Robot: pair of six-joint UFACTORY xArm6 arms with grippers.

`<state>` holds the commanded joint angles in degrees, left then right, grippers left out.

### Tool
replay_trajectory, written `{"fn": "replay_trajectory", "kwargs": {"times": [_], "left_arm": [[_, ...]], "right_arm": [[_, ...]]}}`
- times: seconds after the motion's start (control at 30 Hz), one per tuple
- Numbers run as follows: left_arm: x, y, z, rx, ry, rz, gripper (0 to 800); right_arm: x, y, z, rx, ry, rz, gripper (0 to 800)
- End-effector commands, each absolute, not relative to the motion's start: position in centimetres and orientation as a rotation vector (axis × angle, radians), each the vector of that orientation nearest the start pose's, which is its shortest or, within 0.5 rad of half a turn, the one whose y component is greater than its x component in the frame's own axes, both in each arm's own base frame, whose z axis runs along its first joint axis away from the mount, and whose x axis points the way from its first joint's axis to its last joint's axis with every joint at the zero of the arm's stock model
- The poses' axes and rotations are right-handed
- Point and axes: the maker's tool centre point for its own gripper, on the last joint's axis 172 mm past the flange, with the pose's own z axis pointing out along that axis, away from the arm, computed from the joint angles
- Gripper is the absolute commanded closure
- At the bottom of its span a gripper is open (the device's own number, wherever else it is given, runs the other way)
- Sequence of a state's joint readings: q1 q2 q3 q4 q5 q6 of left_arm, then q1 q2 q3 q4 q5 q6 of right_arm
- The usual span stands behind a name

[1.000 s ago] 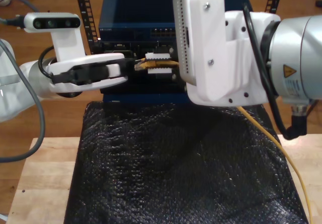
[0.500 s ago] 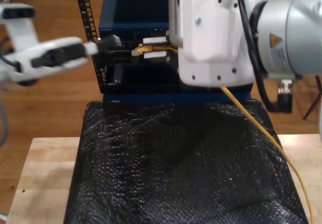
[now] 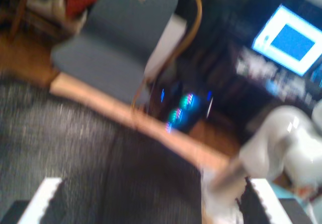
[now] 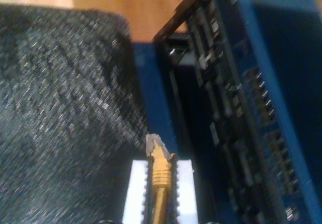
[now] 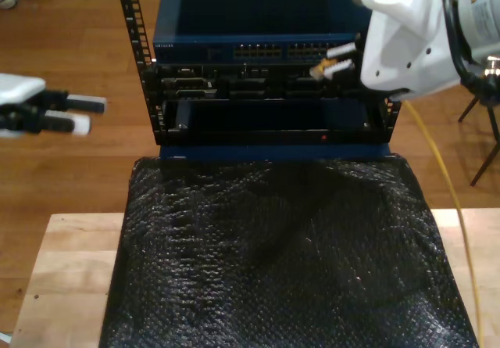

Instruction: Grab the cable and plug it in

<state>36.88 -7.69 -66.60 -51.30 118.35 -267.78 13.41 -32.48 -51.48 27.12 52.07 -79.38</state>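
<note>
In the exterior view, my second gripper (image 5: 337, 60) is hanging at the exterior view's upper right, in front of the blue rack unit (image 5: 258, 27), its white fingers (image 5: 341, 49) pinching the cable (image 5: 320, 70) just behind its plug; the yellow cord is trailing down past the black mat (image 5: 273, 254) along the exterior view's right edge. My first gripper (image 5: 69, 113) is sitting at the exterior view's left edge, jaws parted and holding nothing. The blurred first wrist view is showing those parted fingers over the mat. The second wrist view is showing the cable gripped between white pads (image 4: 133, 189), plug tip pointing up the picture, toward the mat's edge beside the rack.
</note>
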Motion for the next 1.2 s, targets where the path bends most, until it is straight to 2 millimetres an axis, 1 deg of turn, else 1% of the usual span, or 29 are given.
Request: {"fn": "replay_trajectory", "kwargs": {"times": [0.13, 0.23, 0.27, 0.33, 0.4, 0.53, 0.63, 0.7, 0.77, 0.83, 0.93, 0.97, 1.03, 1.1, 1.17, 1.2], "left_arm": [[31.4, 0.6, 36.4, 1.826, -1.164, 0.5, 0], [30.3, 1.5, 35.4, 1.802, -1.273, 0.497, 0], [30.0, 2.2, 35.2, 1.797, -1.299, 0.513, 0], [29.3, 3.9, 34.5, 1.813, -1.305, 0.537, 0], [28.0, 5.3, 33.2, 1.83, -1.288, 0.52, 0], [24.5, 6.4, 30.5, 1.8, -1.34, 0.424, 0], [21.0, 6.6, 29.4, 1.774, -1.438, 0.349, 0], [18.5, 6.8, 28.3, 1.744, -1.488, 0.284, 0], [16.6, 7.4, 27.7, 1.717, -1.567, 0.24, 0], [15.4, 8.5, 27.2, 1.687, -1.647, 0.223, 0], [12.5, 10.7, 26.1, 1.677, -1.654, 0.229, 0], [11.4, 11.0, 25.6, 1.661, -1.651, 0.238, 0], [9.6, 11.2, 24.7, 1.608, -1.673, 0.287, 0], [8.7, 11.2, 23.8, 1.573, -1.703, 0.352, 0], [7.8, 12.1, 22.4, 1.593, -1.725, 0.382, 0], [7.0, 12.7, 21.6, 1.61, -1.727, 0.378, 0]], "right_arm": [[42.2, 15.5, 37.9, -2.23, -1.837, -0.92, 800], [42.6, 14.5, 36.0, -2.259, -1.851, -0.848, 800], [42.6, 14.2, 35.5, -2.269, -1.87, -0.827, 800], [42.6, 13.5, 34.7, -2.292, -1.893, -0.784, 800], [42.7, 12.9, 33.6, -2.324, -1.893, -0.736, 800], [42.9, 11.4, 31.3, -2.382, -1.921, -0.622, 800], [42.7, 10.5, 29.0, -2.41, -1.931, -0.524, 800], [42.2, 10.1, 27.7, -2.42, -1.934, -0.477, 800], [41.8, 9.9, 26.7, -2.421, -1.938, -0.444, 800], [41.5, 9.8, 26.2, -2.42, -1.937, -0.428, 800], [41.4, 9.8, 26.1, -2.42, -1.938, -0.423, 800], [41.3, 9.7, 25.9, -2.42, -1.94, -0.416, 800], [41.0, 9.6, 25.4, -2.419, -1.942, -0.398, 800], [40.9, 9.5, 25.1, -2.418, -1.944, -0.388, 800], [40.8, 9.5, 25.0, -2.418, -1.944, -0.386, 800], [40.8, 9.4, 24.9, -2.42, -1.941, -0.384, 800]]}}
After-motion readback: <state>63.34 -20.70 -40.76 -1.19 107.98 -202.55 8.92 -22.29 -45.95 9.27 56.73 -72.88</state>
